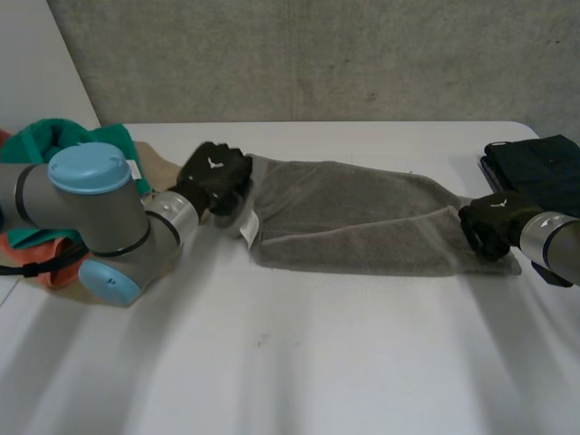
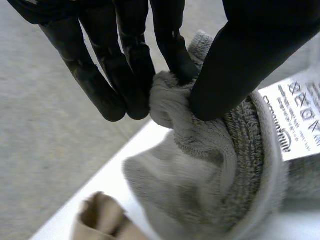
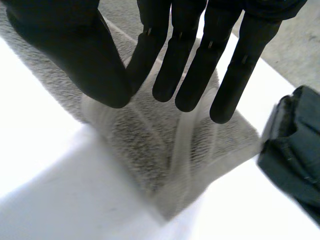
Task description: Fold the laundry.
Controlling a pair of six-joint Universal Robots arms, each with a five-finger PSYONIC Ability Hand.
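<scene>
At the far left a pile (image 1: 54, 149) of teal, orange and tan laundry sits on the desk (image 1: 290, 362). Just beside it, the left hand (image 1: 215, 177) is at the left end of the grey towel (image 1: 353, 217). In its wrist view, thumb and fingers (image 2: 172, 50) pinch a bunched bit of the towel's edge, with the white label (image 2: 300, 115) close by the thumb. The towel lies lengthwise across the middle of the desk and looks doubled along its length, judging by the edge line running through it. The right hand (image 1: 494, 222) is at the towel's right end, over the corner there; I cannot tell whether it grips the cloth or only hovers above it. A folded dark cloth (image 1: 539, 168) lies just beyond, at the desk's right side.

The step in hand looks like working the doubled towel at both its ends. To do it well, the right hand should have a sure hold through both layers before any lift. The left pinch is only a bunch, so the edge may sag or twist. Both ends should rise together with the towel kept lightly taut, and then the corners should be matched. The towel should stay clear of the pile and the dark cloth.
</scene>
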